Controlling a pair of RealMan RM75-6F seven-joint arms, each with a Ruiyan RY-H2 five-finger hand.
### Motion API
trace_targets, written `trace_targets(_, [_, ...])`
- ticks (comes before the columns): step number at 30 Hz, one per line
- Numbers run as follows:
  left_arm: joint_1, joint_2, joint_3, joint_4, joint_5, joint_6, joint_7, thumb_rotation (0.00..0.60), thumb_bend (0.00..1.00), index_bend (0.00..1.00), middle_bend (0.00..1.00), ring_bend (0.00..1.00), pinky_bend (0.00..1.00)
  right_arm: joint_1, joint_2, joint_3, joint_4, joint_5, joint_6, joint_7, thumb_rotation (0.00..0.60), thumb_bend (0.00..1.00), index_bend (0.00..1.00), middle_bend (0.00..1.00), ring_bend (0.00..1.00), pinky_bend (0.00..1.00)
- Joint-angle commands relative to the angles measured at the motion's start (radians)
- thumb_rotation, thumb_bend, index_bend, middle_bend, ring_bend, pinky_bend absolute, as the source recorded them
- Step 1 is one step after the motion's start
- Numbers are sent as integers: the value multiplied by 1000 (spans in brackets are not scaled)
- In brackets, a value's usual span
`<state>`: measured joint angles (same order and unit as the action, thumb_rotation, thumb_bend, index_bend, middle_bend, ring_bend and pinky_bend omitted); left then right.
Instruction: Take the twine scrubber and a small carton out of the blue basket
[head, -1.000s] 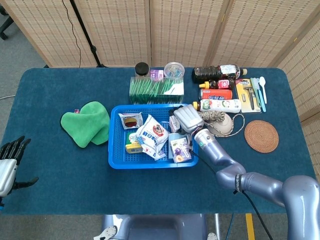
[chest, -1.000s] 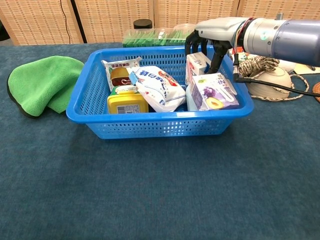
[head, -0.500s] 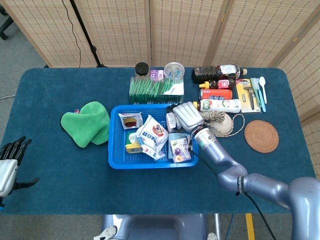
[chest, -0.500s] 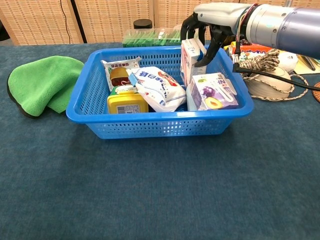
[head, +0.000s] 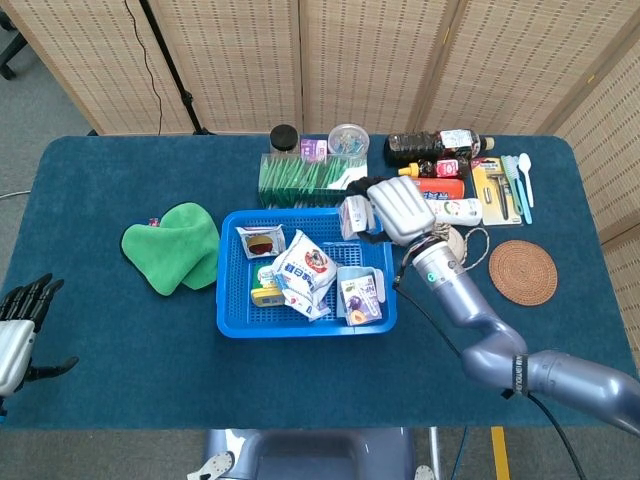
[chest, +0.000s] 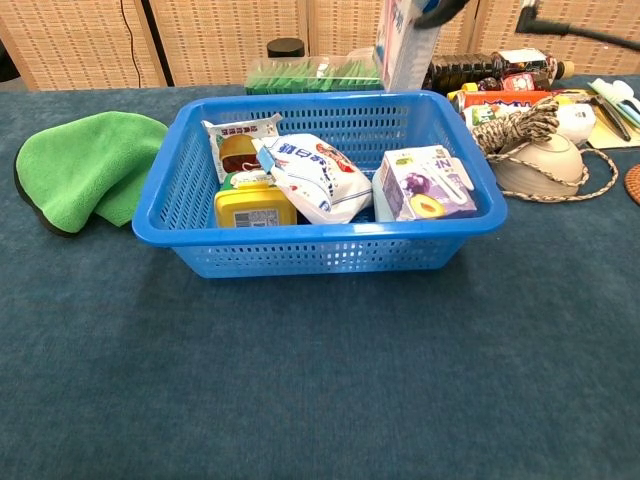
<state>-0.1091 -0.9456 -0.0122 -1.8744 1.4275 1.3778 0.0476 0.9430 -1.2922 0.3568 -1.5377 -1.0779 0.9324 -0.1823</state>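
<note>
My right hand (head: 398, 211) grips a small white carton (head: 352, 217) and holds it up above the blue basket's (head: 232, 325) far right corner. In the chest view the carton (chest: 403, 45) hangs at the top edge, above the basket's rim (chest: 330, 236); only a fingertip shows there. The twine scrubber (head: 444, 244) lies on the table to the right of the basket, also seen in the chest view as the scrubber (chest: 532, 150). A purple carton (chest: 425, 185) stays in the basket. My left hand (head: 20, 328) rests open at the table's left edge.
The basket holds a white snack bag (head: 306, 272), a yellow tin (chest: 255, 205) and a small packet (head: 261, 241). A green cloth (head: 175, 245) lies on the left. Bottles (head: 438, 146), a green box (head: 310, 177), brushes and a round woven mat (head: 522, 271) crowd the back right.
My right hand has lifted the white carton up out of the basket. The left hand has not moved.
</note>
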Motion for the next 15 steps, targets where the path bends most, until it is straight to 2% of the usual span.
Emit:
trace_targets(1, [3,1,3,0,10,5,-3,600,0,0,0,0,0,-40,85,26,-59,22,35,-11,600,538,549,497,468,590])
trace_targets(7, [3,3,10,-2,23,4,-6,600,0,0,0,0,0,-114,191,9,-103,0,64,29,600,559,552,502,469,590])
trace_targets(11, [5,4,11,-1,26,6,-9,600,0,0,0,0,0,-169,238,-33,-117,-52,84,47,600,559,552,502,468,590])
trace_targets(15, [4,2,11,-2,26,5,-4,600,0,0,0,0,0,-207,234,-89,-89,-94,77,68,600,558,552,502,468,590])
